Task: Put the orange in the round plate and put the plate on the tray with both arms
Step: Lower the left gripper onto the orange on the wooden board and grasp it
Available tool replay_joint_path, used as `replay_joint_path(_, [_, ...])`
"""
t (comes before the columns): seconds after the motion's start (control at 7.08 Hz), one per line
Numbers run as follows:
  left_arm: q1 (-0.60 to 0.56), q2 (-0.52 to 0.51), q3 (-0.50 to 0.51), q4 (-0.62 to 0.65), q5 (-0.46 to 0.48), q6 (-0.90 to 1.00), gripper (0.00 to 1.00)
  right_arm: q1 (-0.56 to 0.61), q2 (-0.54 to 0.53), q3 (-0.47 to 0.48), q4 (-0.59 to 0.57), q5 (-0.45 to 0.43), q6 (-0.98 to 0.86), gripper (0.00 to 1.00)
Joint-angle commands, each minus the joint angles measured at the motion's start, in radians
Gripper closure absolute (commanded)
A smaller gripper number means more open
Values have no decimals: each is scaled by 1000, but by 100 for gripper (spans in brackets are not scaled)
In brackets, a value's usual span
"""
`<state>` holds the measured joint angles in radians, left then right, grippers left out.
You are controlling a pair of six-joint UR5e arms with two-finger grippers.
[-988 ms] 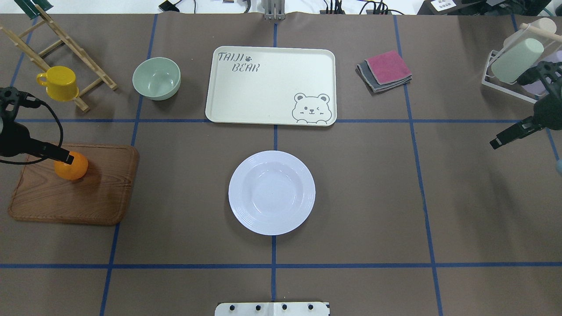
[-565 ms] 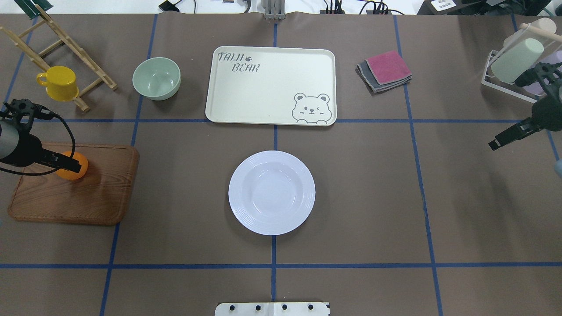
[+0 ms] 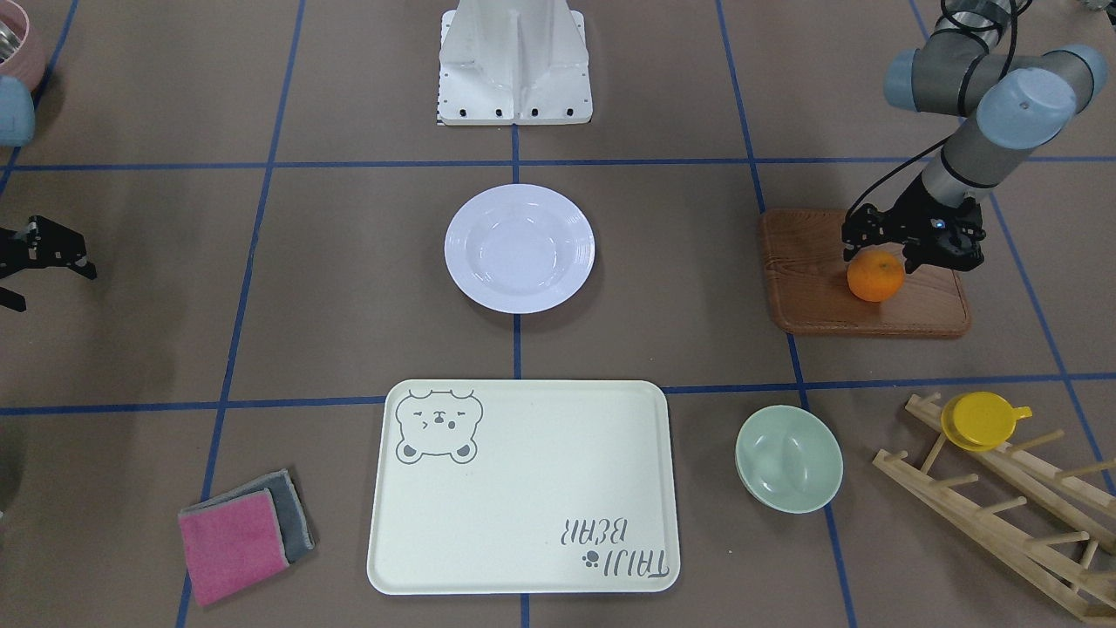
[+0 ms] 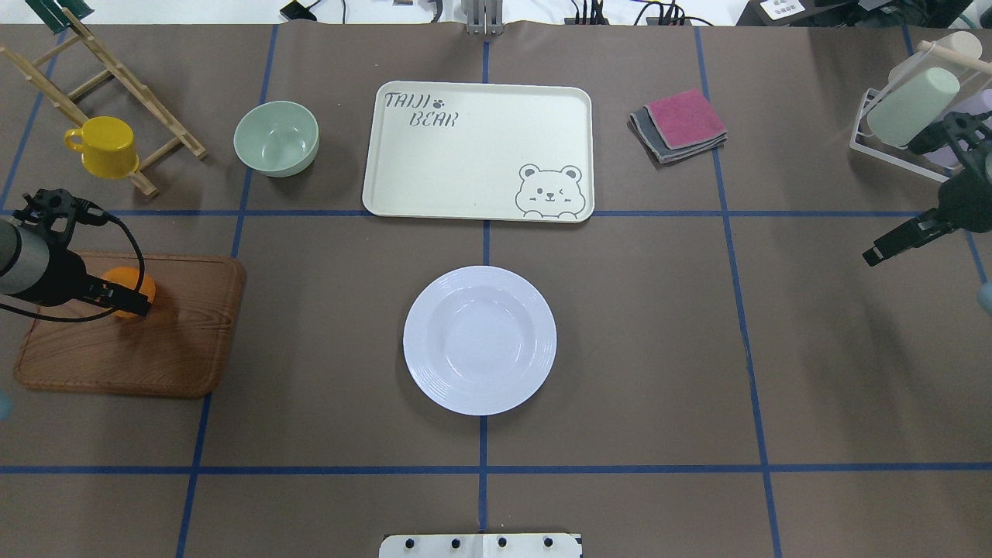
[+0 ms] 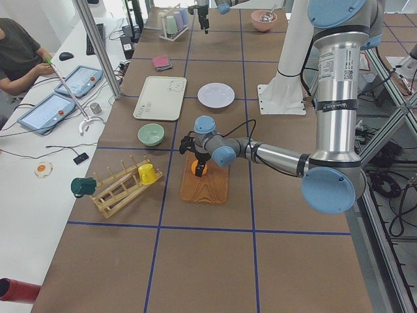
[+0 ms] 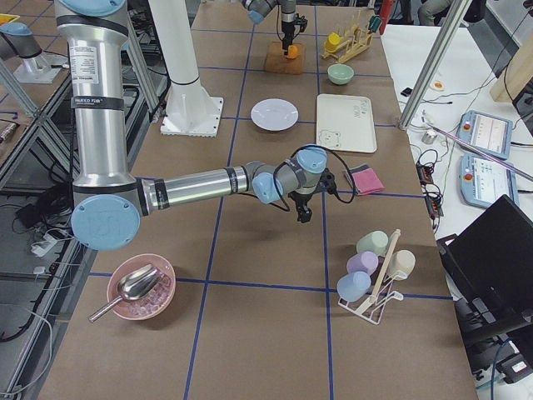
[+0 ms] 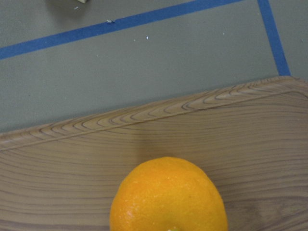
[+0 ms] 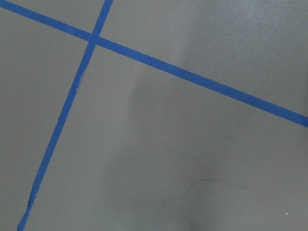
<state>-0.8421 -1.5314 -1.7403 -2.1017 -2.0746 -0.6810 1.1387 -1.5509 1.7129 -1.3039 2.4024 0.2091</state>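
The orange (image 3: 875, 277) sits on a brown wooden board (image 3: 819, 296) at my left side. My left gripper (image 3: 891, 258) hangs just over it, jaws open, one to either side of the fruit's top. From overhead the gripper (image 4: 130, 302) hides most of the orange (image 4: 130, 277). The left wrist view shows the orange (image 7: 168, 197) close below, with no fingers in the picture. Mid-table lies the white round plate (image 4: 480, 339), empty. Behind it is the cream tray (image 4: 480, 147), also empty. My right gripper (image 4: 873, 253) hovers open at the far right, holding nothing.
A pale-green bowl (image 4: 277, 138) stands left of the tray, and folded pink and grey cloths (image 4: 680, 124) lie to its right. A wooden rack with a yellow cup (image 4: 105, 147) is at the back left, a cup rack (image 4: 914, 108) at the back right.
My left gripper has dropped down over the orange and now covers more of it. The right gripper has barely shifted. Plate and tray are unmoved.
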Motion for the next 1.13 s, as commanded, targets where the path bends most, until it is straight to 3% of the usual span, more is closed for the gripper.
replay_joint_path(0.0, [8, -7, 16, 2, 14, 1, 14, 0, 0, -4, 0, 0, 0, 0])
replay_joint_path(0.14, [8, -10, 18, 2, 14, 1, 40, -2, 0, -9, 0, 0, 0, 0])
replay_joint_path(0.28, [8, -16, 18, 2, 14, 0, 75, -2, 0, -7, 0, 0, 0, 0])
replay_joint_path(0.42, [8, -30, 12, 5, 8, -3, 100, -2, 0, -9, 0, 0, 0, 0])
replay_joint_path(0.71, [8, -67, -21, 11, -56, -46, 100, -2, 0, -4, 0, 0, 0, 0])
replay_joint_path(0.99, [9, -275, -21, 79, -117, -315, 100, -2, 0, -1, 0, 1, 0, 0])
